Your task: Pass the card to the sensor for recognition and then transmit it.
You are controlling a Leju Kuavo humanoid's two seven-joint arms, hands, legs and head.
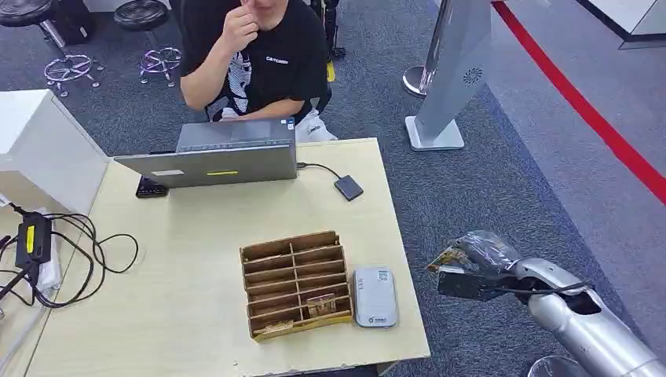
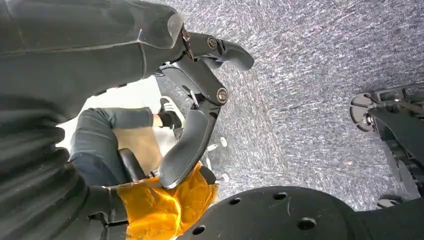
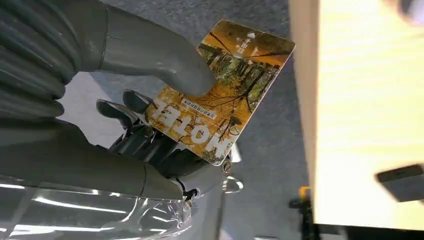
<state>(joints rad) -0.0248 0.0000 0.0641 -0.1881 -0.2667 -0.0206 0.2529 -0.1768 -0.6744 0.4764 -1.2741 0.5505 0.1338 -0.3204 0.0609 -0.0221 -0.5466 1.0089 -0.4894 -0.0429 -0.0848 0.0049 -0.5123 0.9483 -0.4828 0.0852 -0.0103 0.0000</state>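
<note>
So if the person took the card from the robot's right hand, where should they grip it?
By the free end of the card that sticks out past the thumb of the right hand. It is flat, so pinch both faces there.

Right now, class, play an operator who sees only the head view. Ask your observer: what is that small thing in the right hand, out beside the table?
Observer: The right wrist view shows the right hand holding an orange card printed with trees, its thumb pressed on the card's face.
Operator: Any lettering on it?
Observer: Yes, large white letters reading MOTEL.
Operator: And the left hand?
Observer: The left wrist view shows the left hand above grey carpet, fingers apart, holding nothing.
</note>
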